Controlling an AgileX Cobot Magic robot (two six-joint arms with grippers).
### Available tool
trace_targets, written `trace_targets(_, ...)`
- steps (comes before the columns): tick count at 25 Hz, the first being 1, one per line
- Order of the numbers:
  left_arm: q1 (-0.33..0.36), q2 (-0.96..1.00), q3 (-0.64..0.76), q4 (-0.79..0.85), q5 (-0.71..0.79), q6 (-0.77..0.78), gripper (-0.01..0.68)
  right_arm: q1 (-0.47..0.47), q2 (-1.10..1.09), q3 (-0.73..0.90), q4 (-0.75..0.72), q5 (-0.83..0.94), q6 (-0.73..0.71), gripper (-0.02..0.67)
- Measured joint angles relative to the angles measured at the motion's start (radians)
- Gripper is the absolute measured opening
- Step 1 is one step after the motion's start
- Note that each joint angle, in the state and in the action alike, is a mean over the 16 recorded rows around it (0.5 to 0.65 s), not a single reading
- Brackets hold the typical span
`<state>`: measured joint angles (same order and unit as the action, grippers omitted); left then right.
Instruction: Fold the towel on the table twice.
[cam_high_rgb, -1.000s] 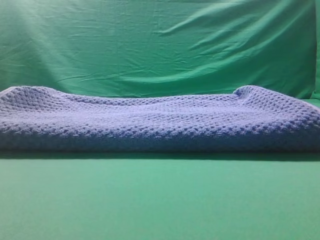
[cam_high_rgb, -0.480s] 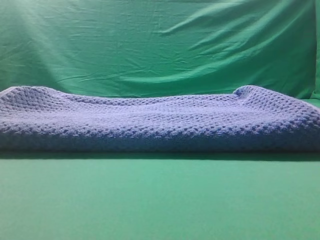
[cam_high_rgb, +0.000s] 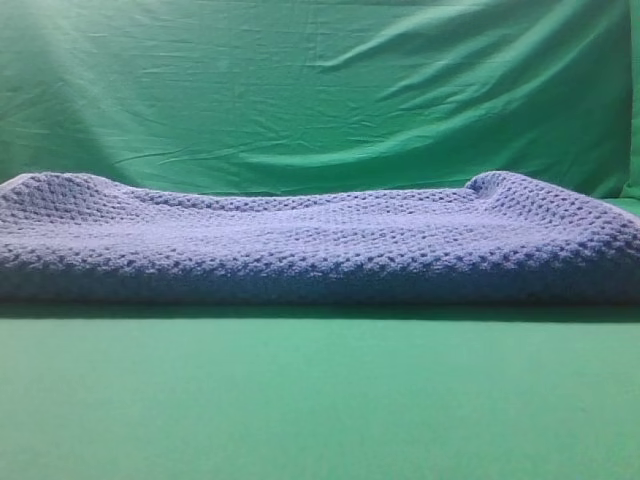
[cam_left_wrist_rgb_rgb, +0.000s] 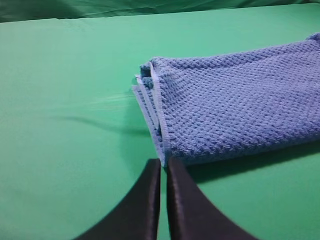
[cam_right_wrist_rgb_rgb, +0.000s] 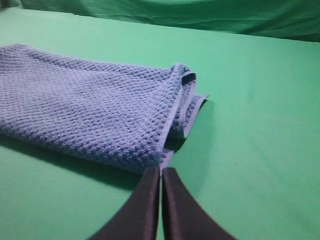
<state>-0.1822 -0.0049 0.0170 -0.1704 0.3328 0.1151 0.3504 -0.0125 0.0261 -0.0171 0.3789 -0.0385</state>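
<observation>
I count one towel (cam_high_rgb: 320, 245), lying folded in a long band across the table (cam_high_rgb: 320, 400), its stacked hems showing at both ends (several layers, too bunched to number). Two grippers: my left gripper (cam_left_wrist_rgb_rgb: 163, 167) sits pinched closed just beside the towel's left end, my right gripper (cam_right_wrist_rgb_rgb: 161, 174) likewise closed at the right end, neither holding cloth.

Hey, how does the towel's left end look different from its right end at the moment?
The towel's left end shows several pale hems stacked fairly neatly, while the towel's right end has its layers splayed, one hem flaring onto the table. The left claw and right claw are both shut, each at a near corner, holding nothing.
</observation>
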Motion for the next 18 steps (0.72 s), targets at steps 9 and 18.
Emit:
trace_targets(9,0.123,-0.004,0.000,0.000,0.000,0.000,0.000,-0.159,0.000,0.000,0.000,0.000,0.000,0.000)
trace_targets(18,0.168,-0.006,0.000,0.000,0.000,0.000,0.000,-0.237,0.000,0.000,0.000,0.000,0.000,0.000)
